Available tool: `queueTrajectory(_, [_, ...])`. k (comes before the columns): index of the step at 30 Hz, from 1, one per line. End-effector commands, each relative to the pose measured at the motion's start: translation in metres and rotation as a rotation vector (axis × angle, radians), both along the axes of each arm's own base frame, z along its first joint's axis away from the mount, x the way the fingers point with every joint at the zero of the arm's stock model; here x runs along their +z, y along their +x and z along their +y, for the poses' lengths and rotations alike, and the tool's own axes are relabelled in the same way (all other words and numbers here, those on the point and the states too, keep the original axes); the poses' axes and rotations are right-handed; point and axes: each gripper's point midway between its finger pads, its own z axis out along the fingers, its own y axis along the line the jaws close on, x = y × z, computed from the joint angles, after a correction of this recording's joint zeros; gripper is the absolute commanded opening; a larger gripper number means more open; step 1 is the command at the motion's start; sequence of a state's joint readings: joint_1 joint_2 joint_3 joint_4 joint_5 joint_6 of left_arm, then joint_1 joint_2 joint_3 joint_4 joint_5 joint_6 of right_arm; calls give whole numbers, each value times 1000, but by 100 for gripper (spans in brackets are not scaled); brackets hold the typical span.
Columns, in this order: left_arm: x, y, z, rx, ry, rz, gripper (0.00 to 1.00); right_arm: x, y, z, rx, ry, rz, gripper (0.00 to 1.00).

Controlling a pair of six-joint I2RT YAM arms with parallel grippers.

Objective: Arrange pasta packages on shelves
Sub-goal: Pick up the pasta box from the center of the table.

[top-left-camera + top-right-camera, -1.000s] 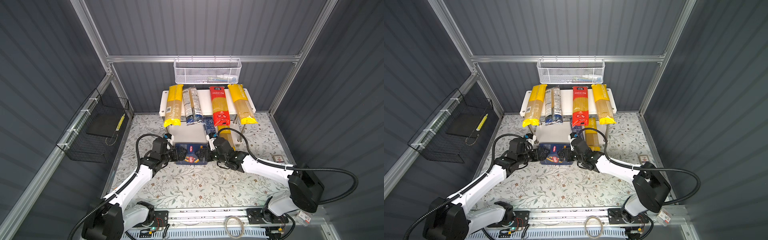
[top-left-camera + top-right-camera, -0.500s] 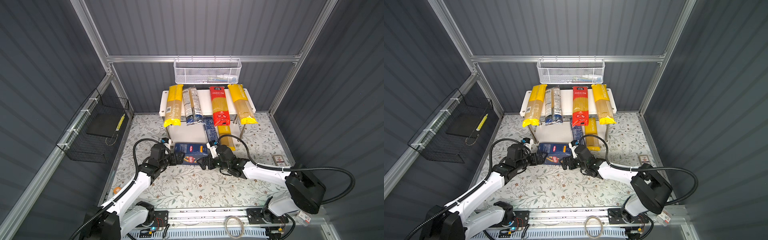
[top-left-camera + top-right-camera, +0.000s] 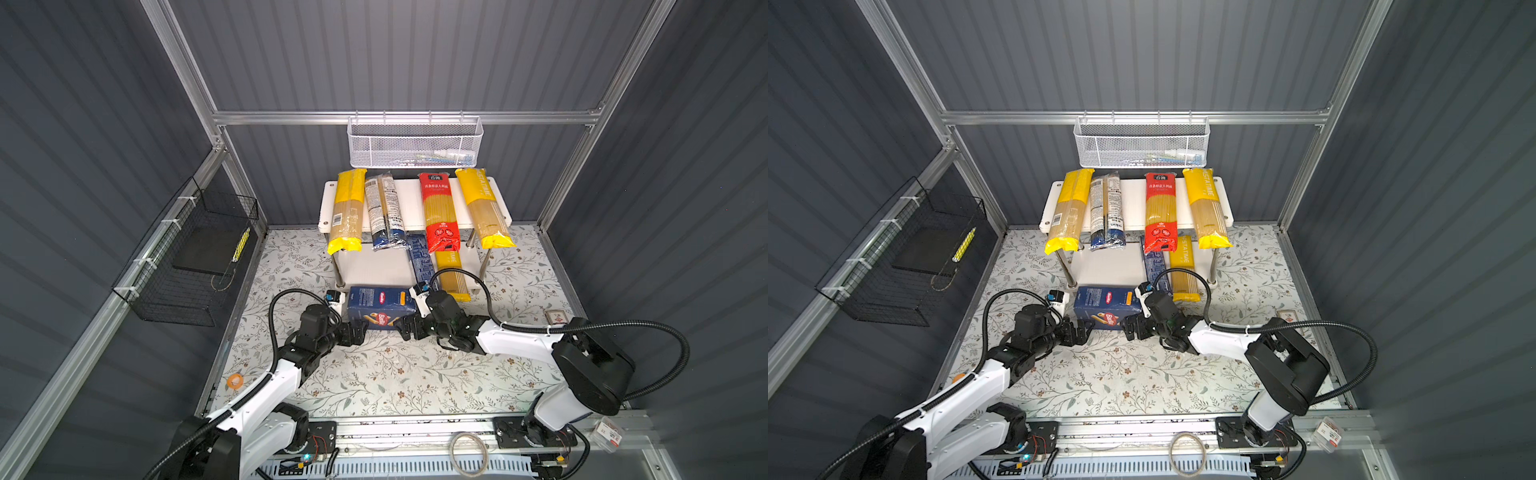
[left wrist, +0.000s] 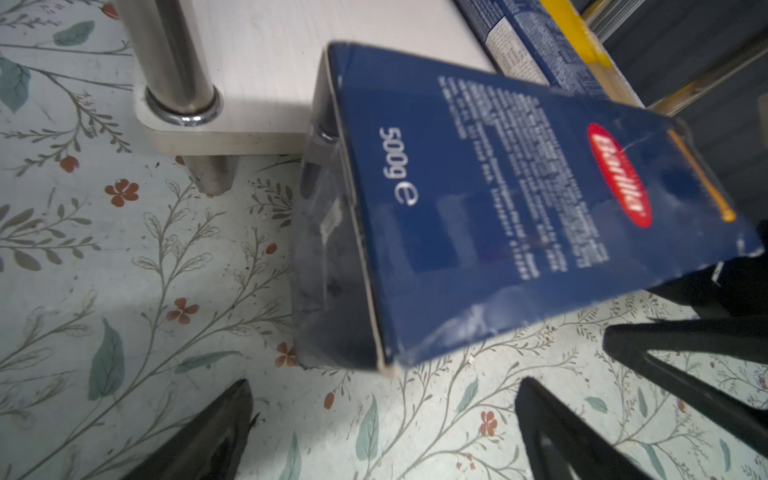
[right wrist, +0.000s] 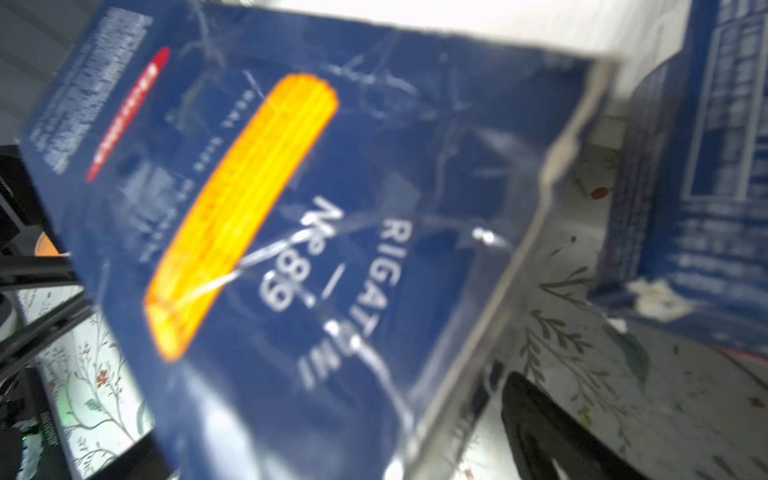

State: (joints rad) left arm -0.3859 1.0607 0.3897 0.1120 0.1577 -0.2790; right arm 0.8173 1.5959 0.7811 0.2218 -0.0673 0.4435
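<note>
The wide blue Barilla box (image 3: 381, 307) (image 3: 1106, 307) stands on the floral mat against the front edge of the lower of the two white shelves (image 3: 374, 266). My left gripper (image 3: 358, 332) (image 4: 384, 419) is open just in front of the box's left corner, with nothing between its fingers. My right gripper (image 3: 405, 330) is open at the box's front right corner; the right wrist view shows one finger (image 5: 540, 428), and the box (image 5: 291, 208) hides the other. On the top shelf (image 3: 409, 199) lie two yellow bags, a grey-and-blue bag (image 3: 384, 212) and a red bag (image 3: 438, 216). On the lower shelf lie a narrow blue box (image 3: 419, 259) and a yellow bag (image 3: 451, 274).
A white mesh basket (image 3: 415, 143) hangs on the back wall above the rack. A black wire basket (image 3: 191, 266) hangs on the left wall. A small card (image 3: 557, 318) lies at the mat's right edge and an orange roll (image 3: 235, 380) at its left edge. A chrome leg (image 4: 174, 62) stands beside the box.
Both grippers have drawn back from the ends of the Barilla box toward the near side of the mat. The box has stayed in front of the lower shelf.
</note>
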Motion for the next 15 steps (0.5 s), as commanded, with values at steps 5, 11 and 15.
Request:
queueTrajectory(5, [2, 19, -22, -69, -46, -40, 100, 1, 10, 13, -2, 7, -20, 99])
queueTrajectory(11, [-5, 23, -29, -91, -71, -35, 100, -7, 14, 22, 3, 21, -1, 99])
queueTrajectory(15, [0, 25, -39, -118, -126, -43, 100, 2, 14, 34, 26, 49, -8, 99])
